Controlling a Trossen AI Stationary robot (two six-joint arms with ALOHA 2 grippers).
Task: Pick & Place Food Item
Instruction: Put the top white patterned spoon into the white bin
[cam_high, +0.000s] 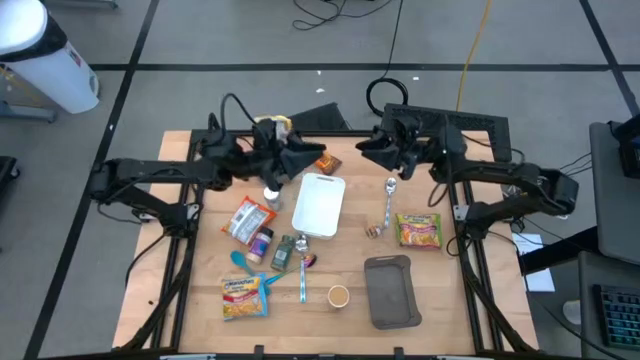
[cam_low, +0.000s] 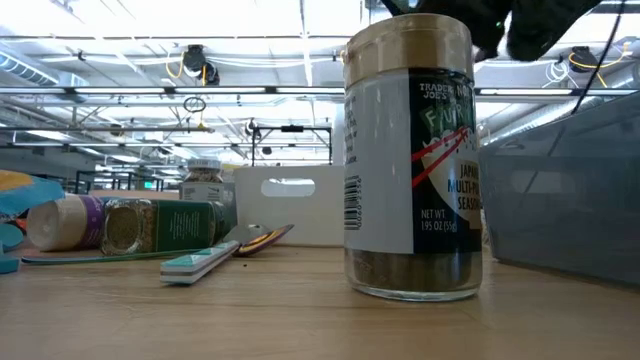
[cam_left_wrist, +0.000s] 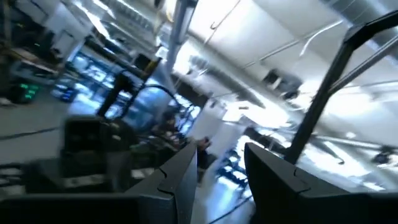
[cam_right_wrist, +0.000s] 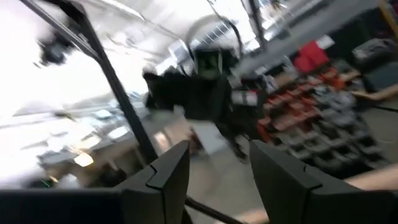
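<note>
both claws, left claw (cam_left_wrist: 221, 165) and right claw (cam_right_wrist: 217, 168), part open, holding nothing, raised.

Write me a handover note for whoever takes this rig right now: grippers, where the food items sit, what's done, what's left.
Left gripper: open, empty, raised at the table's back.
Right gripper: open, empty, raised at the back too.
Food: noodle packs front-left and right; snack bag and spice jars left of centre.
White board mid-table and grey tray at the front both bare.
Done: nothing placed.
Left: pick an item and place it.
</note>
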